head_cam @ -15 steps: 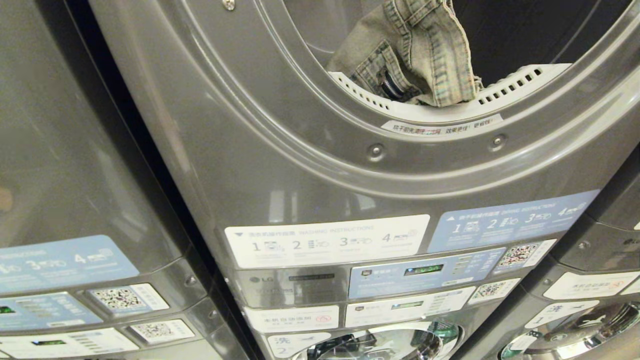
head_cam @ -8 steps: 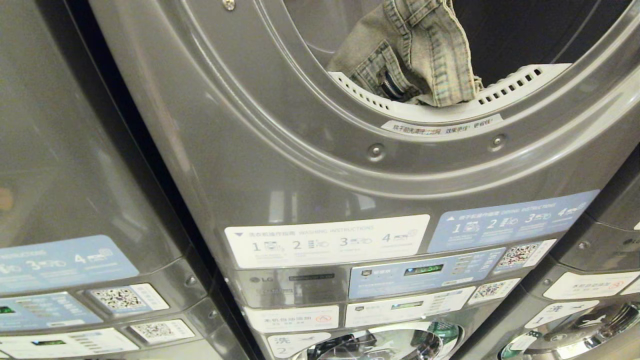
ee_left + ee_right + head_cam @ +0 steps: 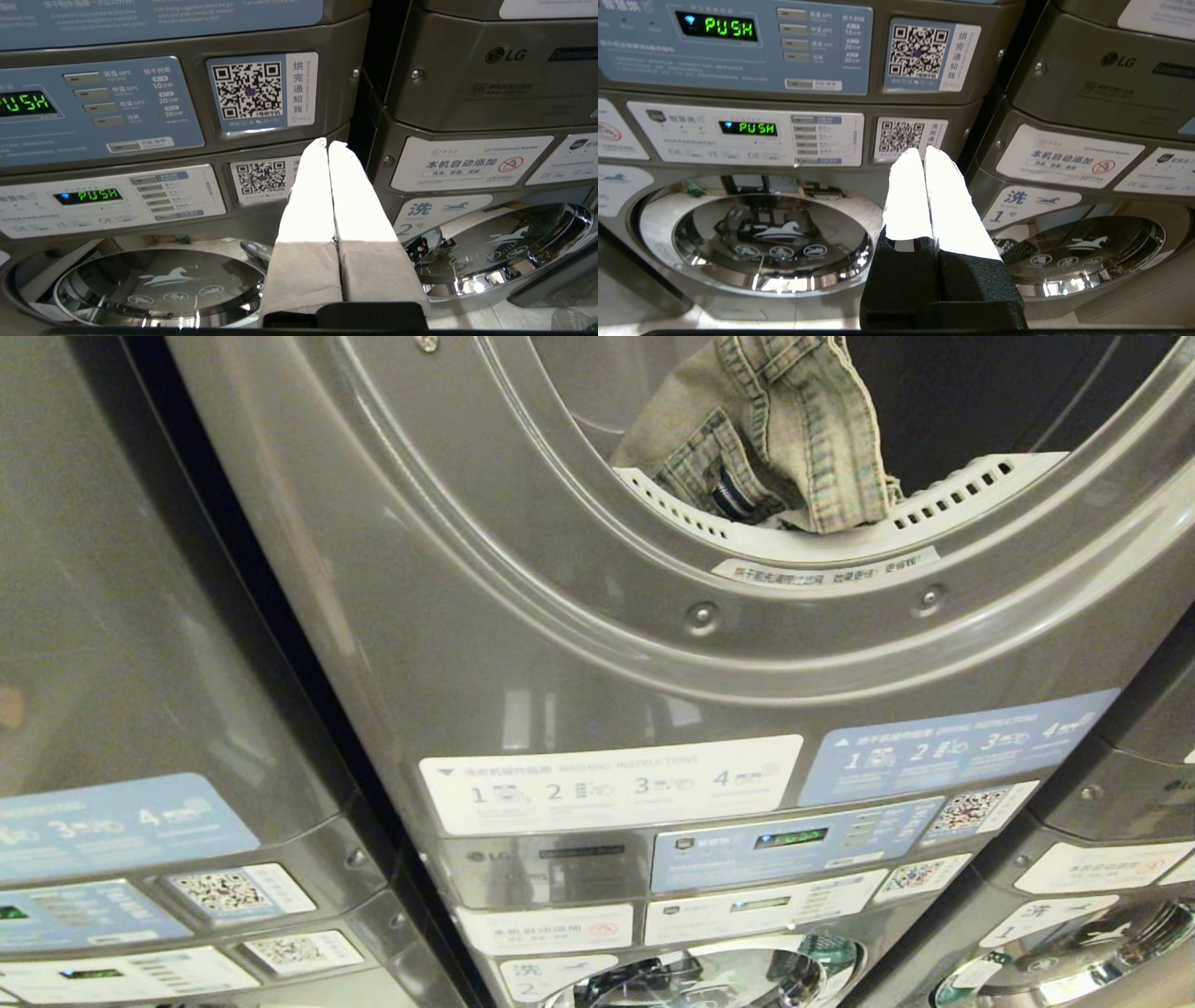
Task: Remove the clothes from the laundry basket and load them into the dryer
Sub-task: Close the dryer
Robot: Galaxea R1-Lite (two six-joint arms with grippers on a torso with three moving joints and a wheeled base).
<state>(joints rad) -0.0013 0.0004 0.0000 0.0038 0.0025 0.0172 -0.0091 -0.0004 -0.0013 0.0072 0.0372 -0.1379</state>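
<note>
The clothes [image 3: 775,439] lay inside the dryer [image 3: 597,644], draped over the white perforated lip at the front of the open drum. The left gripper [image 3: 327,144] and the right gripper [image 3: 920,151] each hung empty before the control panels, fingers pressed together, well below the drum.

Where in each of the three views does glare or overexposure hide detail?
Head view: soft streaks of reflected light on the dryer front, though the denim garment reads clearly. Left wrist view: the left gripper fingers blow out to plain white. Right wrist view: the right gripper likewise, and bright glints line the chrome washer door.
</note>
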